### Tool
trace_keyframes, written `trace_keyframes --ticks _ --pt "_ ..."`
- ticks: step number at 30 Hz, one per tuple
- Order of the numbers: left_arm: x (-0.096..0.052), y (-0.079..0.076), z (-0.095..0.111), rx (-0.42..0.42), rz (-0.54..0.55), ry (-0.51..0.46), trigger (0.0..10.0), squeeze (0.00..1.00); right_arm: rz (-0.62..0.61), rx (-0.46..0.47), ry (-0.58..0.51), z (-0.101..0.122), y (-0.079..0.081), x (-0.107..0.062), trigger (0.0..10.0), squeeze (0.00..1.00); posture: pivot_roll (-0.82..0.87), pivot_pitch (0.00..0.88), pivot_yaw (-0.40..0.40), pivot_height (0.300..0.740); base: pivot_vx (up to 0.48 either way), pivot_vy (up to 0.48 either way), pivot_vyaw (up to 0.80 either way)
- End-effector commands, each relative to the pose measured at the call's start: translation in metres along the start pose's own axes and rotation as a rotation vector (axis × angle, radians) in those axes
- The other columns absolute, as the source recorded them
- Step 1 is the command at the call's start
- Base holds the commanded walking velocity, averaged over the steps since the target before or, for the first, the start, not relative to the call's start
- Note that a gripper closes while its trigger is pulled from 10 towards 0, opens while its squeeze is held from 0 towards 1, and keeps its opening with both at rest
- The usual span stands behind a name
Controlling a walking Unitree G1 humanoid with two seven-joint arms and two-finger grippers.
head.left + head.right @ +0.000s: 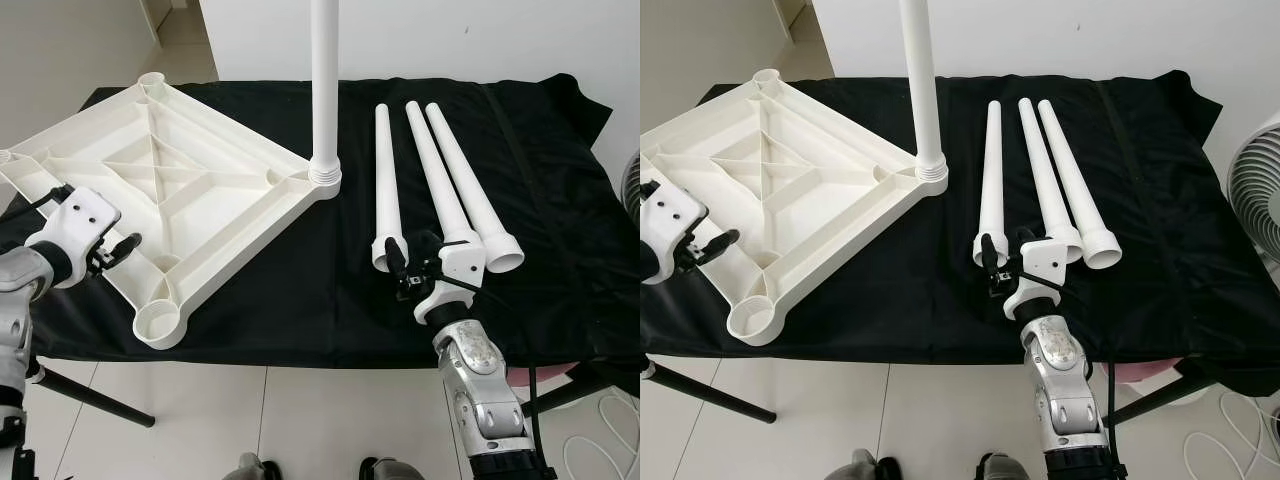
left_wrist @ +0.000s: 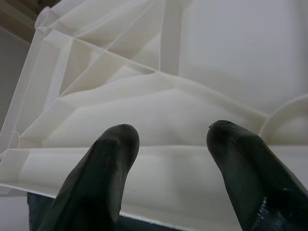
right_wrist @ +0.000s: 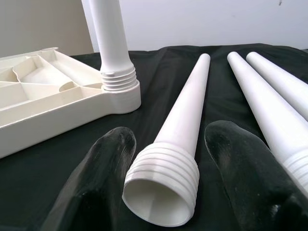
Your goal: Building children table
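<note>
Your white tabletop (image 1: 170, 190) lies upside down on the black cloth (image 1: 560, 200), ribs facing up, filling the nine-to-eleven o'clock part of the head view. One leg (image 1: 323, 85) is already standing upright in the corner socket at about twelve o'clock, its threaded collar seated in the corner. The near corner socket (image 1: 158, 322) at roughly seven o'clock is an open ring with nothing in it.

Three loose legs lie side by side on the cloth at about one to two o'clock, threaded wide ends toward you: the left leg (image 1: 385, 185), the middle leg (image 1: 438, 180) and the right leg (image 1: 475, 190), close together but fanning slightly apart at the near ends.

Your right gripper (image 1: 412, 265) sits at the near end of the left leg — in the right wrist view its two black fingers (image 3: 96, 183) are spread, one on each side of the threaded mouth, not yet closed on it. Whether they touch the plastic is hard to say.

Your left gripper (image 1: 118, 250) is at nine o'clock over the near-left edge of the tabletop. In the left wrist view its fingers (image 2: 103, 168) are spread apart above the ribbed underside, gripping nothing.

A fan (image 1: 1255, 185) stands off the table at three o'clock.
</note>
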State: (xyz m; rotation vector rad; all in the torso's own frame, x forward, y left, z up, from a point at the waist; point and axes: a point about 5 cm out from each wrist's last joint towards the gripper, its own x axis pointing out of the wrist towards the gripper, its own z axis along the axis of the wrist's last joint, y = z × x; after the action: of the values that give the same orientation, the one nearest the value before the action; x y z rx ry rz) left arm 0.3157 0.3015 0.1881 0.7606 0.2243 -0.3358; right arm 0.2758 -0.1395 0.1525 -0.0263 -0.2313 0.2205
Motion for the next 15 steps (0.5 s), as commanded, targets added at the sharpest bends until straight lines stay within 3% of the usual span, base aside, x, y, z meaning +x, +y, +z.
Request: trace_keyframes --ticks 1,11,15 --pt "-0.003 -0.002 -0.008 0.034 -0.035 0.048 10.0 0.00 0.005 0.000 0.016 -0.005 0.000 -0.001 10.0 0.00 -0.13 0.086 0.077 0.740 0.000 0.000 0.00" --pt "0.006 -0.025 -0.009 0.122 -0.153 0.072 10.0 0.00 0.006 0.000 0.016 -0.005 0.001 -0.001 10.0 0.00 -0.12 0.093 0.079 0.740 0.000 0.000 0.00" --pt "0.015 -0.049 -0.004 0.150 -0.242 0.047 10.0 0.00 -0.001 -0.001 0.018 -0.006 0.000 -0.002 10.0 0.00 -0.12 0.103 0.086 0.740 0.000 0.000 0.00"
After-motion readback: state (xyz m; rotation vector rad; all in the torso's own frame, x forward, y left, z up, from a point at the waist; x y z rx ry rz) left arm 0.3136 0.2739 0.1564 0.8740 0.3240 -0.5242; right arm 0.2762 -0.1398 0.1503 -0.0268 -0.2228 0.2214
